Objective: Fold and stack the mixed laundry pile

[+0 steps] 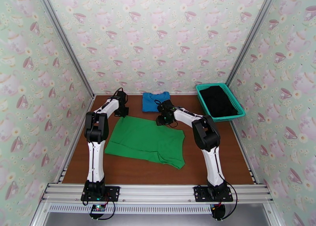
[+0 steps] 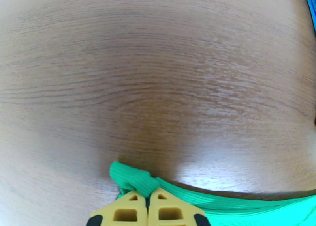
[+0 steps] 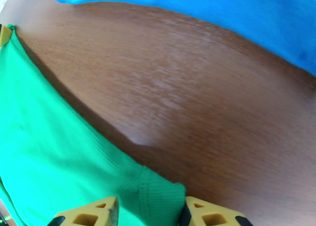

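Brown desk [image 1: 221,155] from above, green shirt [image 1: 148,140] spread flat at centre, blue shirt [image 1: 154,101] folded beyond it, black garment [image 1: 217,100] in teal basket [image 1: 225,118] far right, left wrist, left claw [image 2: 148,199] clamped on green shirt hem, right wrist, right claw [image 3: 151,207] parted astride its corner.

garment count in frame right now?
3. Green shirt spread out in the centre; blue shirt folded at the far edge; black garment in the teal basket, far right. More could be hidden under it.
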